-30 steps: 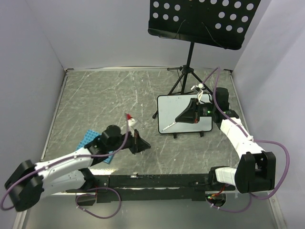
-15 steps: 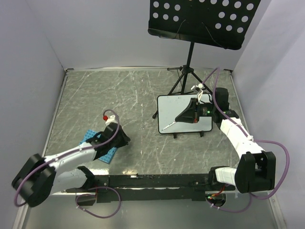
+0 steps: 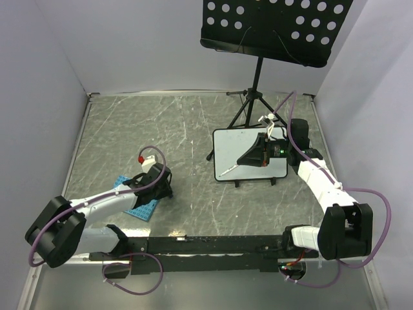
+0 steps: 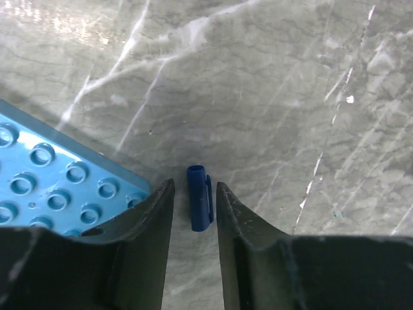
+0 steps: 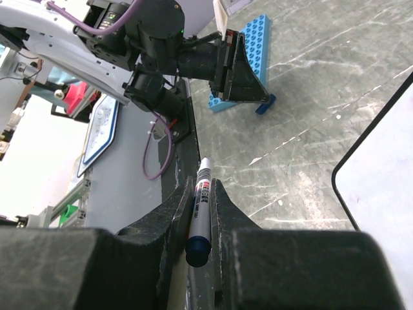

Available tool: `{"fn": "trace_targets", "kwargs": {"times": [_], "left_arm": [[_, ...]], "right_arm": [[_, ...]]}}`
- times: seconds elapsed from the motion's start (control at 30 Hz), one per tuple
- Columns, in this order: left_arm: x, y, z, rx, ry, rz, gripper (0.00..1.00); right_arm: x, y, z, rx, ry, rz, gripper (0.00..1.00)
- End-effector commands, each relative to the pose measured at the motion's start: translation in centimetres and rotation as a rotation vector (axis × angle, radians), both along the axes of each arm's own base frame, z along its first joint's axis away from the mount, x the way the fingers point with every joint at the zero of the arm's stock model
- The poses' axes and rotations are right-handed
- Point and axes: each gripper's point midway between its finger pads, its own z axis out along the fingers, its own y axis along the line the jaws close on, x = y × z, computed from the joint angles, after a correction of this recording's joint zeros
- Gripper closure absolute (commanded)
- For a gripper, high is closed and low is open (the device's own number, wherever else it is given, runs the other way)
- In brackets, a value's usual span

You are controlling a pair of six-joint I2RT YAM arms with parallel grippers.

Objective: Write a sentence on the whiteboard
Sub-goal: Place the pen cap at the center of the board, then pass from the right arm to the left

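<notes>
Two left fingers (image 4: 148,219) straddle blue cap (image 4: 200,197) beside studded plate (image 4: 58,187).

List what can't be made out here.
- Top view: the right pincer covers part of the whiteboard; any writing beneath is hidden.
- Right wrist: the whiteboard is cut off by the right edge.
- Top view: the blue cap is hidden under the left pincer.
- Left wrist: the blue plate is cut by the left edge.

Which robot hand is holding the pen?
The right gripper: its jaws pinch the marker by the whiteboard. The left gripper holds nothing, its jaws open around a blue cap on the table.
</notes>
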Motion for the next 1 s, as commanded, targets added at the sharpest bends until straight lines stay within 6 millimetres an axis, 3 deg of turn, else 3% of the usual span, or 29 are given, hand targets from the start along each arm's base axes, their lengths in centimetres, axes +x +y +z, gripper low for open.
{"fn": "trace_targets", "kwargs": {"times": [0.0,0.1,0.13,0.2,0.23,0.27,0.3,0.33,0.37,0.4,0.5,0.67,0.7,0.73,0.8,0.97], "left_arm": [[1.3,-0.2,1.8,-0.006,-0.049,0.023,0.62],[1.7,-1.3,3.7,-0.067,-0.101,-0.018,0.56],[1.8,-1.7,4.5,-0.084,-0.125,-0.044,0.50],[2.1,-3.3,7.5,-0.175,-0.209,-0.109,0.41],[1.9,-3.7,9.2,-0.210,-0.264,-0.153,0.23],[2.4,-4.7,11.5,-0.271,-0.354,-0.200,0.13],[1.6,-6.1,13.0,-0.319,-0.408,-0.313,0.01],[0.7,-6.6,14.4,-0.367,-0.475,-0.388,0.03],[0.9,-7.5,17.8,-0.448,-0.620,-0.459,0.03],[-1.3,-9.0,19.1,-0.521,-0.651,-0.625,0.04],[-4.4,-11.1,21.9,-0.598,-0.794,-0.914,0.03],[-4.9,-14.6,22.7,-0.547,-0.827,-1.104,0.03],[-4.7,-15.4,22.0,-0.526,-0.817,-1.139,0.03],[-5.2,-16.5,23.1,-0.535,-0.834,-1.176,0.03],[-5.1,-17.7,23.1,-0.526,-0.823,-1.218,0.02],[-4.9,-20.7,22.4,-0.554,-0.769,-1.267,0.11]], "right_arm": [[-0.2,0.2,0.2,0.009,-0.031,0.025,1.00],[-0.3,0.2,0.2,0.009,-0.038,0.031,1.00],[-0.3,0.2,0.2,0.009,-0.040,0.035,1.00],[-0.5,0.3,0.1,0.002,-0.050,0.041,1.00],[-0.4,0.3,0.1,0.000,-0.058,0.040,1.00],[-0.5,0.5,0.1,-0.001,-0.066,0.047,1.00],[-0.7,0.5,0.1,-0.001,-0.060,0.052,1.00],[-0.7,0.6,0.1,-0.003,-0.057,0.053,1.00],[-0.6,0.7,0.0,-0.008,-0.085,0.057,1.00],[-0.9,0.8,-0.1,-0.012,-0.083,0.064,1.00],[-1.2,1.3,-0.1,-0.017,-0.100,0.085,1.00],[-1.6,1.8,-0.2,-0.010,-0.090,0.115,1.00],[-1.7,1.8,-0.2,-0.009,-0.089,0.116,1.00],[-1.7,1.9,-0.2,-0.007,-0.089,0.122,1.00],[-1.8,1.9,-0.2,-0.003,-0.081,0.127,1.00],[-2.0,2.0,0.0,0.011,-0.072,0.141,1.00]]}}
